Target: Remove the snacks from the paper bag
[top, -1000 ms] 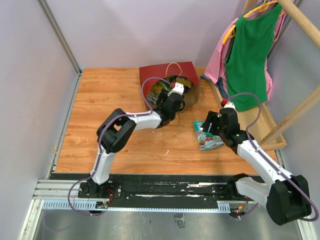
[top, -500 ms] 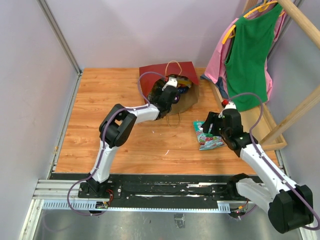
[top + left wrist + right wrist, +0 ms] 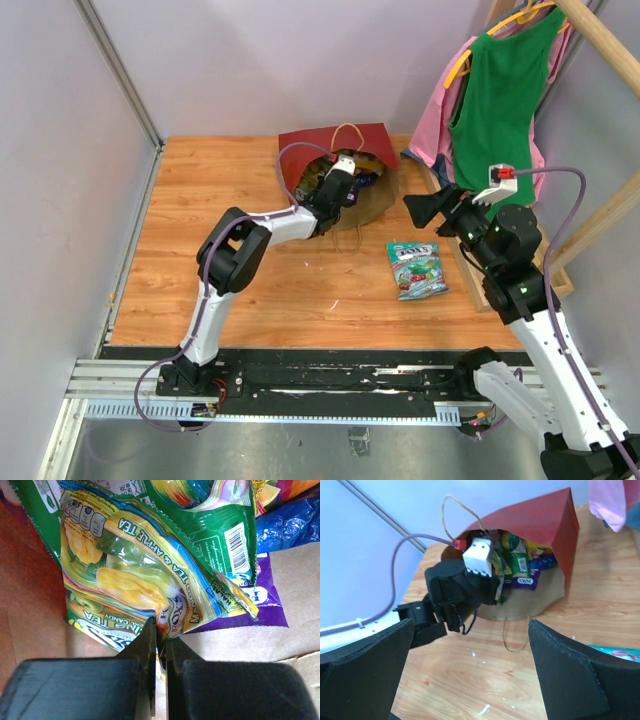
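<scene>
Left end effector [image 3: 161, 630]: pinched on the green-yellow candy packet [image 3: 130, 580] inside the paper bag [image 3: 320, 145], so I can drag it out.
Right end effector [image 3: 418, 207]: spread wide, empty, raised aside.

You had a wooden-plank table [image 3: 200, 220] in front of you, pale walls along its left and far edges. On it, at the far middle, the red paper bag [image 3: 310, 145] lay on its side, its open mouth turned toward the near right, and one thin beige loop handle [image 3: 345, 243] lay flat on the wood just in front of the mouth. Well apart from the bag, right of centre, a teal-white packet [image 3: 417, 270] lay flat, face up. A small white scrap [image 3: 333, 303] sat on the boards nearer you.
</scene>
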